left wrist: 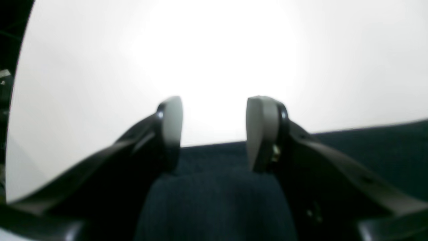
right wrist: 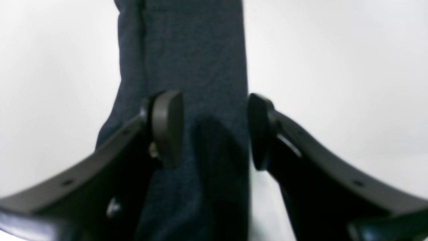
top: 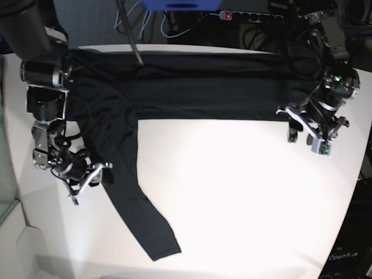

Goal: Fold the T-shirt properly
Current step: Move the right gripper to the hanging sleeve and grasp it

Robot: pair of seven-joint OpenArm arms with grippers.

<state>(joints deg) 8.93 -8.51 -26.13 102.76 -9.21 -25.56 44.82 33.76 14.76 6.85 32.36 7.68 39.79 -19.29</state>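
The black T-shirt (top: 192, 93) lies as a long band across the far side of the white table (top: 232, 192). One long sleeve (top: 131, 192) trails diagonally toward the front. My right gripper (top: 92, 180) is at the sleeve's left edge. In the right wrist view that gripper (right wrist: 214, 129) is open, one dark pad over the sleeve (right wrist: 187, 50), the other at its edge. My left gripper (top: 305, 136) is at the band's right end. In the left wrist view it (left wrist: 217, 130) is open over the fabric's near edge (left wrist: 217, 201), nothing pinched.
A power strip and tangled cables (top: 232, 14) run behind the table's far edge. A thin rod (top: 131, 35) slants down onto the shirt at the back left. The table's rounded right edge (top: 354, 192) lies close to the left arm.
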